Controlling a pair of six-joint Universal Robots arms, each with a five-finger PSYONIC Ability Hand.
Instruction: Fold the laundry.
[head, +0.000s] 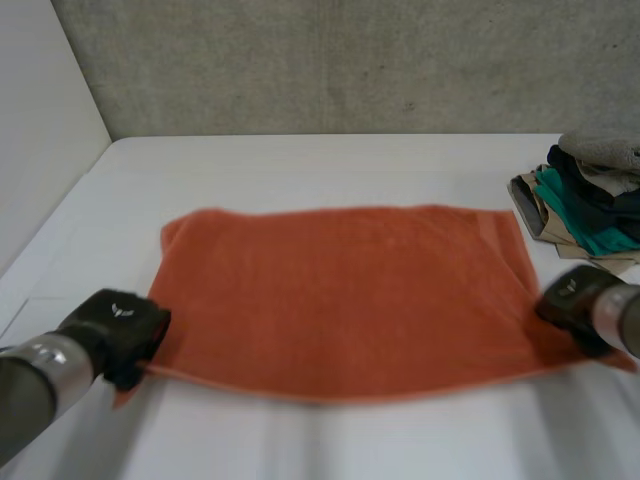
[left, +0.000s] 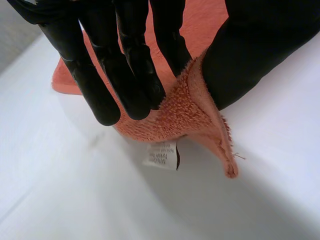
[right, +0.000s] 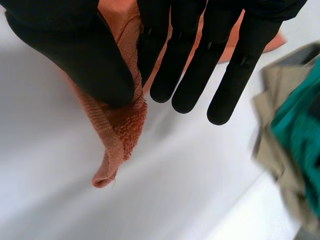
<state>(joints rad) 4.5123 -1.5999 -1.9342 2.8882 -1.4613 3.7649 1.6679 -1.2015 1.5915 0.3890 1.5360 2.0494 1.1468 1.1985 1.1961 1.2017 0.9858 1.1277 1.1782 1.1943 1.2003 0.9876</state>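
White table (head: 300, 165) runs back to a grey concrete wall (head: 350, 60). At the 8 o'clock corner of the orange towel (head: 345, 295), the left hand (head: 118, 328) pinches the cloth between thumb and straight fingers, lifting that corner clear of the surface. A small white label (left: 161, 155) hangs beneath, its print too small to read. The towel lies spread across the middle. At its 4 o'clock corner the right hand (head: 575, 300) clamps the hem against its thumb. At 2 o'clock, a pile of clothes (head: 590, 195) is cut off at the view's edge.
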